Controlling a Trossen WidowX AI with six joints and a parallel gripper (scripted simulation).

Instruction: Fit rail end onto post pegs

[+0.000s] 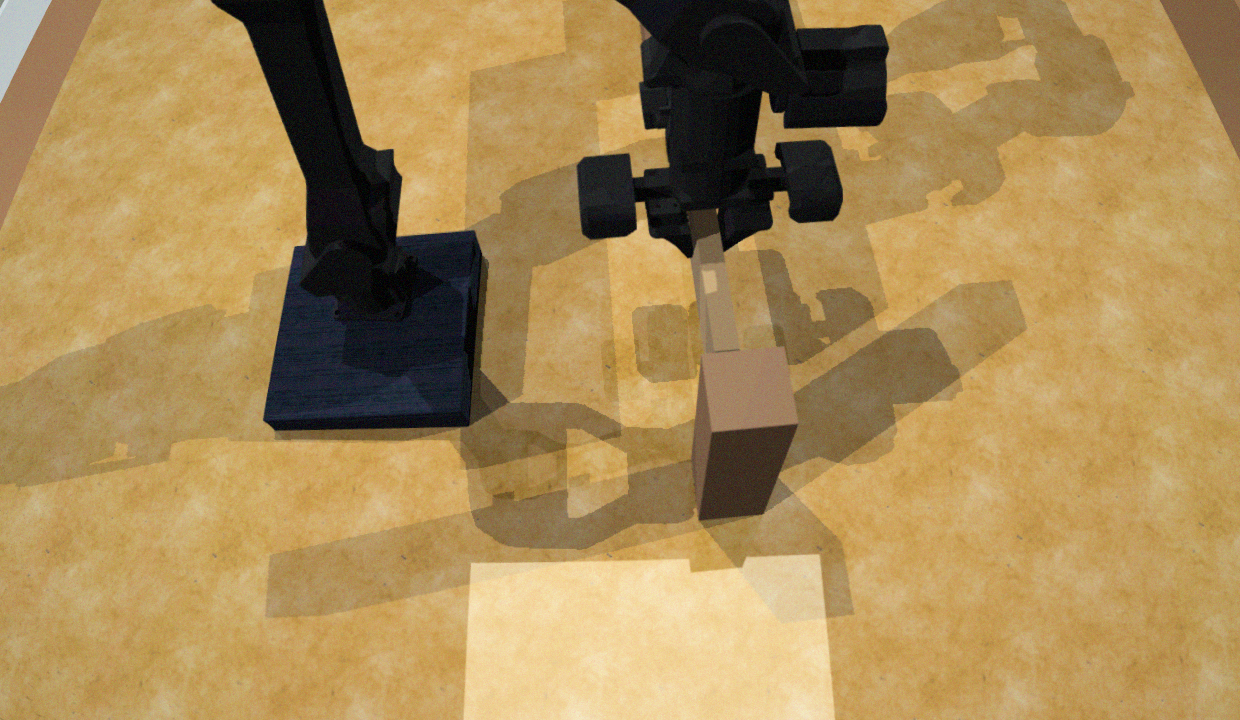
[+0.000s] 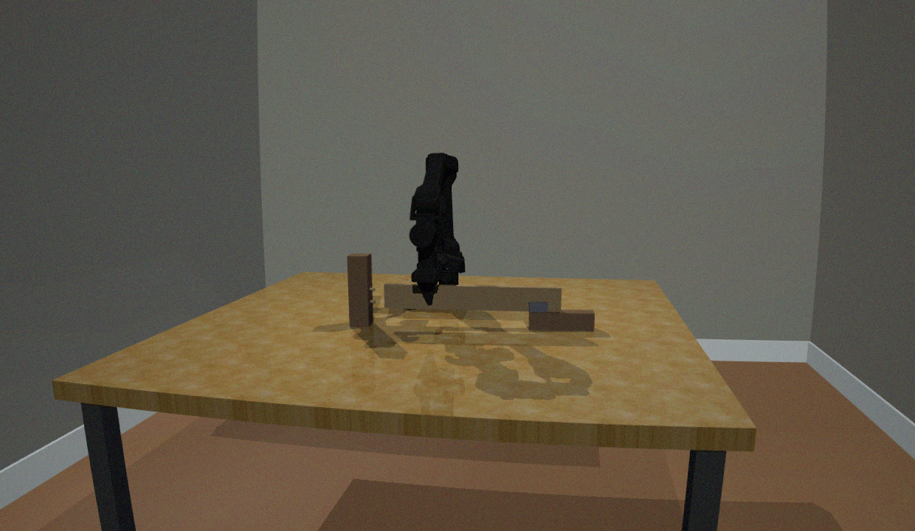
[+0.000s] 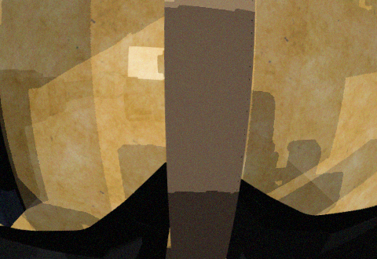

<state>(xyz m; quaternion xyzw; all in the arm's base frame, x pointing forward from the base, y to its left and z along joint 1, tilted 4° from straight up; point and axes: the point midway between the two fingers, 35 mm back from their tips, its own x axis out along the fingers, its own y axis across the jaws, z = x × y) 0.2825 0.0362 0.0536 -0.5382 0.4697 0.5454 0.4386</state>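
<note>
The rail (image 1: 719, 315) (image 2: 500, 298) (image 3: 209, 94) is a long, pale brown board. My gripper (image 1: 706, 248) (image 2: 428, 300) (image 3: 188, 169) is shut on it, nearer its post end. In the exterior view the rail looks about level, with its near end off the table. Its far end is at the bluish bracket (image 2: 538, 307) on the low footboard block (image 2: 566, 321). The brown post (image 1: 748, 389) (image 2: 359, 290) stands upright. Its upper peg (image 2: 373, 289) and lower peg (image 2: 373, 302) show in a small gap before the rail end, within its height. The holes are hidden.
The arm stands on a dark blue base board (image 1: 373, 389), left of the rail and post in the top view. The wooden table (image 1: 159, 555) (image 2: 282, 369) carries everything, with its front edge well in front of the post in the exterior view. Shadows cross the table.
</note>
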